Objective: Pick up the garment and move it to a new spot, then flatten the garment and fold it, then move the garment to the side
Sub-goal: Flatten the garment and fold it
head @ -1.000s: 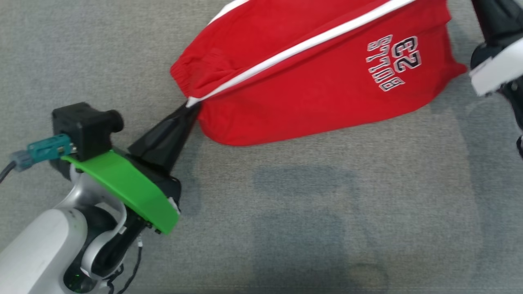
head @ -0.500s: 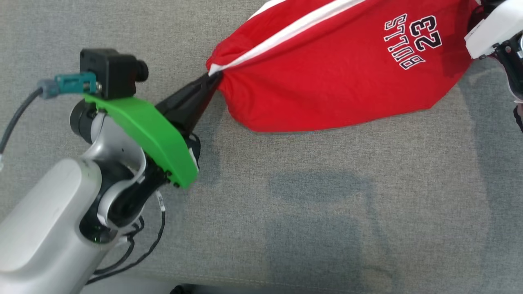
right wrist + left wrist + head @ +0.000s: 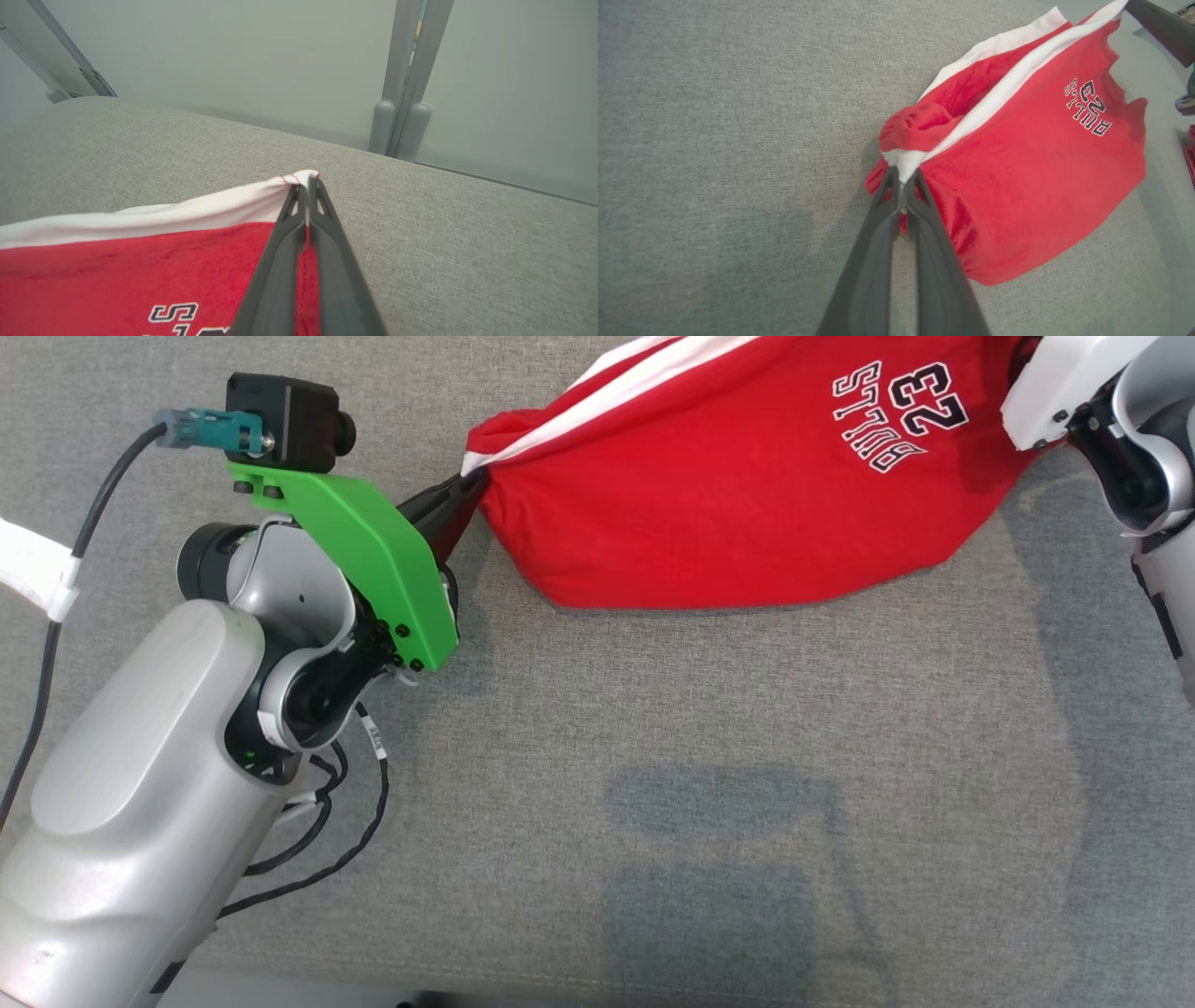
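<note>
We've got the red garment point(image 3: 747, 513) strung betw. both tools, over the grey fabric surface point(image 3: 747, 756). Left tool point(image 3: 470, 483) is clenched on the bunched end where the white stripe point(image 3: 616, 397) runs in; in the left wrist view its fingers pinch tight on white trim. Right tool point(image 3: 307, 182) is clamped on a white-edged corner at the opp. end. BULLS 23 print point(image 3: 887, 406) sits nr the right arm point(image 3: 1120, 448). Garment's lower edge sags in a curve; can't tell if it touches the surface.
</note>
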### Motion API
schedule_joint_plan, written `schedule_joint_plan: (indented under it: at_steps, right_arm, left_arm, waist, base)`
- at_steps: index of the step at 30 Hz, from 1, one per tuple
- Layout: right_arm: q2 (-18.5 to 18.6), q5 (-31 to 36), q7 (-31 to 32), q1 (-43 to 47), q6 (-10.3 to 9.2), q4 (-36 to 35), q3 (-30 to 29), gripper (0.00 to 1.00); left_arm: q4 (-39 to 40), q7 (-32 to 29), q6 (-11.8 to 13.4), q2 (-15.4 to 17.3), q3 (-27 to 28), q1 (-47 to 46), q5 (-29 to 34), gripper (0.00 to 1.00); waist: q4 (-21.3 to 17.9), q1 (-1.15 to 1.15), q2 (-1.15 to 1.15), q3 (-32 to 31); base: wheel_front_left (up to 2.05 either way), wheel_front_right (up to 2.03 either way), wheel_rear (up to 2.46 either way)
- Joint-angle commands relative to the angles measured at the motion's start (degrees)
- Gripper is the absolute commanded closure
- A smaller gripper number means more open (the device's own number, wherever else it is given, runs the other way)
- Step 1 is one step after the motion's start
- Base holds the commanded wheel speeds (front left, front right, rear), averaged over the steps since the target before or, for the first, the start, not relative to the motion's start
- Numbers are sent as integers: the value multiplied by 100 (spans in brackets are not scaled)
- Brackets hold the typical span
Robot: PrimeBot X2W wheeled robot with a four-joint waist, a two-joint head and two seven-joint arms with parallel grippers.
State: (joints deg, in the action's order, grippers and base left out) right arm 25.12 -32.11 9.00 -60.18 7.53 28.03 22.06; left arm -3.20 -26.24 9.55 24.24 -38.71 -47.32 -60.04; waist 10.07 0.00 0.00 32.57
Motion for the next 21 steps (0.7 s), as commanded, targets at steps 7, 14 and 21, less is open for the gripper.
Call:
schedule_joint_plan:
  at_steps: [7,14,21]
  right_arm:
    - [-106,155,-75,-305,-9,511,248,0]
    - [160,-81,119,-210,-9,25,429,0]
    - [714,-241,960,340,-9,-572,314,0]
  left_arm:
    - [-495,325,-132,-128,-82,-178,251,0]
    - [-148,1542,-170,219,-289,82,1353,0]
    - [542,2553,197,585,-280,1041,1846,0]
  waist:
    - [9,0,0,-30]
    - [-63,0,0,-131]
    - [-106,0,0,-529]
  base:
    - [0,0,0]
    - [0,0,0]
    - [0,0,0]
